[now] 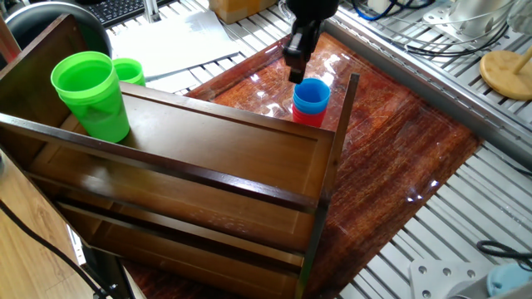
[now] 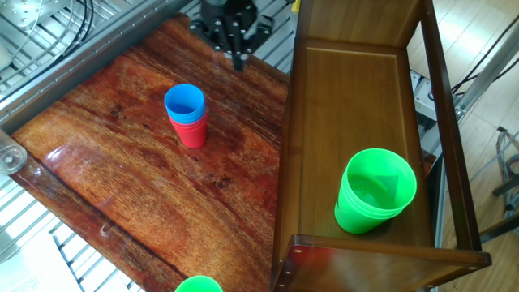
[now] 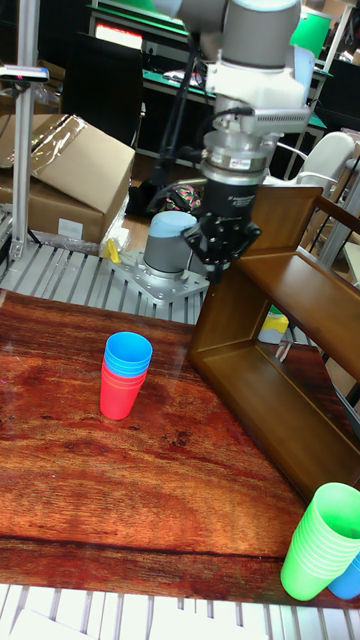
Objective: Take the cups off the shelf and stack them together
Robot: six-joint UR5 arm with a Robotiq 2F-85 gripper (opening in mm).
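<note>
Blue cup [image 2: 185, 102] nested in red cup [image 2: 193, 135] on the table [image 2: 122, 186], green cup [image 2: 375, 191] alone on the shelf [image 2: 349, 81]; pincer [image 2: 235, 53] up near the shelf, empty, fingers close together. Could clip a post or rail reaching in, or tip that tall green tumbler

The glossy reddish-brown tabletop [image 2: 122, 186] carries the dark wooden shelf [image 2: 349, 113] along one side. The blue cup [image 2: 185, 104] sits nested in the red cup [image 2: 192, 134], which stands upright on the tabletop, apart from the shelf. A tall green cup [image 2: 373, 195] stands on the shelf's top board. A stack of green cups [image 2: 197, 285] stands at the tabletop's edge.
</note>
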